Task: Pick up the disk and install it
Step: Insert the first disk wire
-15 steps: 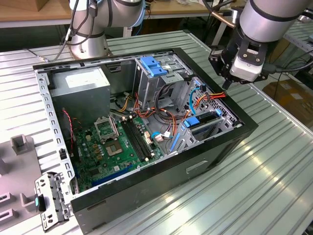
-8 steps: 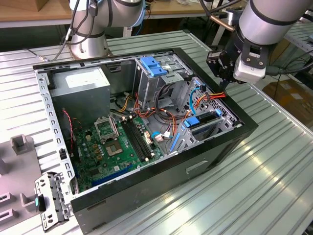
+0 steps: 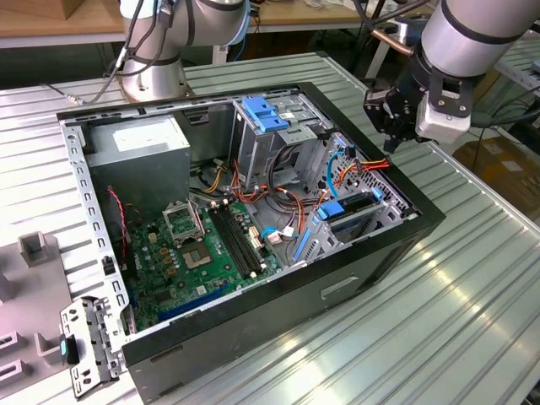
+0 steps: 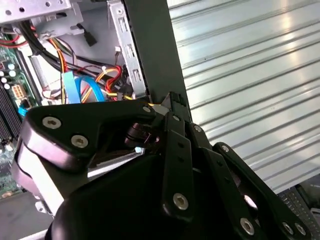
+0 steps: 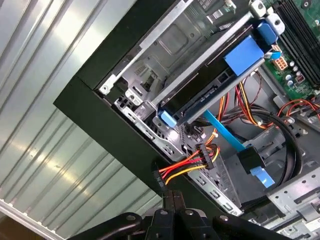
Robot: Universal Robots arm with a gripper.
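- In both wrist views the gripper [image 5: 172, 196] has its two black fingers pressed together to a thin point, with nothing between them.
- In the first wrist view that point hangs just over the black rim of the computer case [image 5: 95, 107], beside a plug with red, yellow and orange wires [image 5: 192, 162].
- In the second wrist view the fingertips [image 4: 172, 100] sit against the same dark case wall, where the ribbed metal table [image 4: 240, 75] begins on its outer side.
- The disk [image 5: 210, 90] lies past the rim inside the case, edge-on in a low metal bay, with its light blue rails [image 5: 243, 56] showing along its length and at the near corner.
- Between gripper and disk the room is tight: wire bundles and a flat blue cable [image 5: 225, 132] cross the gap.
- In the exterior view the gripper [image 3: 390, 135] hovers by the middle of the case rim on the exterior view's right, outside the wall, over bare table [image 3: 472, 278].
- The disk [image 3: 350, 207] sits low in the case's right-hand corner, near the front wall.
- Farther in stands a tall drive cage topped by a blue bracket [image 3: 263, 112], then the motherboard [image 3: 198, 249] and the grey power supply [image 3: 139, 152].
- A loose metal bracket [image 3: 89, 342] lies on the table at the exterior view's left, right beside the case.
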